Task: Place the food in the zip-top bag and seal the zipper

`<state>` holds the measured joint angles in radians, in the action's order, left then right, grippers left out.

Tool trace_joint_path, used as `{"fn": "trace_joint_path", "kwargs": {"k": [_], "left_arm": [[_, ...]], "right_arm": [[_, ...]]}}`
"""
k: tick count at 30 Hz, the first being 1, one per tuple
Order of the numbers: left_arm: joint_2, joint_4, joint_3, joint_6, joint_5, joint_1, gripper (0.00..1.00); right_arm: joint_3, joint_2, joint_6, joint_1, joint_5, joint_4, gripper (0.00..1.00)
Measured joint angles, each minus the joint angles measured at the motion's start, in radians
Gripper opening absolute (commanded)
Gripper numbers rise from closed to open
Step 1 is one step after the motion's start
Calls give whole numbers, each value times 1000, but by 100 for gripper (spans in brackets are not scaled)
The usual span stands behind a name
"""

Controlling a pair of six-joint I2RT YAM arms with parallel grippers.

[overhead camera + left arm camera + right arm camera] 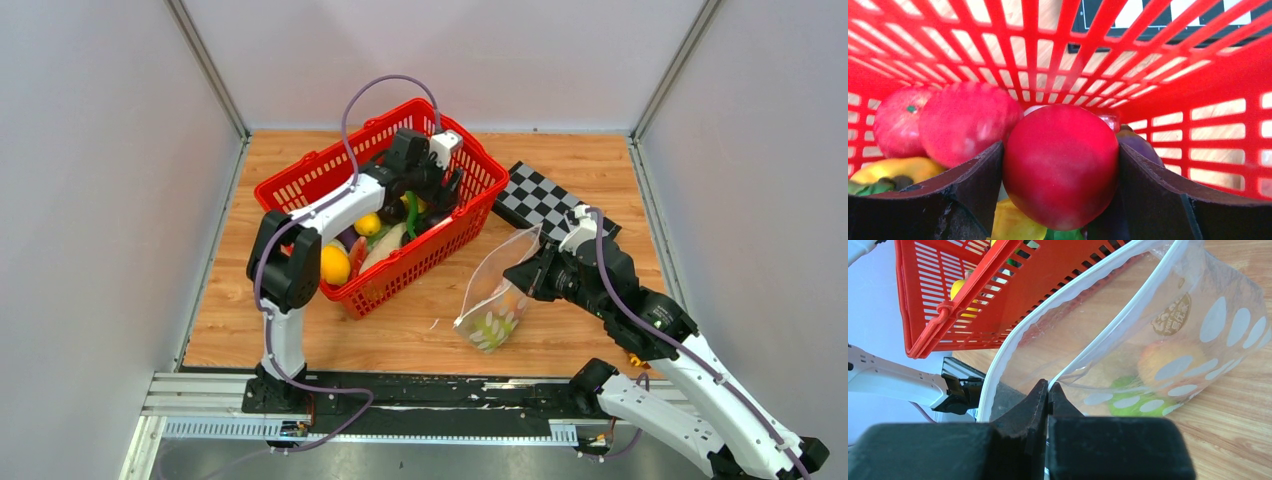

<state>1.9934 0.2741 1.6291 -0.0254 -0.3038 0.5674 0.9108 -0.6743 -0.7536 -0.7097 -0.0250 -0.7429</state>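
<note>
My left gripper (440,190) is down inside the red basket (300,178), shut on a round red toy fruit (1060,165) held between both fingers. More food lies in the basket: two pink-red fruits (968,122), a yellow piece (898,169), a dark purple one (1140,147), and yellow pieces seen from above (335,265). My right gripper (528,272) is shut on the zipper (1020,332) rim of the zip-top bag (495,300), holding its mouth open toward the basket. A peach-coloured fruit (1168,360) and a green piece (1138,402) lie inside the bag.
A black-and-white checkerboard (545,198) lies behind the bag at the back right. Grey walls close in the wooden table (400,330) on three sides. The basket stands tilted at the table's left centre, its near wall close to the bag mouth.
</note>
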Motion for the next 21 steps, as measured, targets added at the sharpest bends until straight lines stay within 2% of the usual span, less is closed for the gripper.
{"fn": "trace_joint_path", "kwargs": {"k": [9, 21], "left_arm": [[-181, 52, -67, 50, 11, 0, 37], [-486, -15, -215, 141, -20, 1, 37]], "right_arm": [[0, 0, 0, 0, 0, 0, 0], [0, -2, 0, 0, 0, 3, 0]]}}
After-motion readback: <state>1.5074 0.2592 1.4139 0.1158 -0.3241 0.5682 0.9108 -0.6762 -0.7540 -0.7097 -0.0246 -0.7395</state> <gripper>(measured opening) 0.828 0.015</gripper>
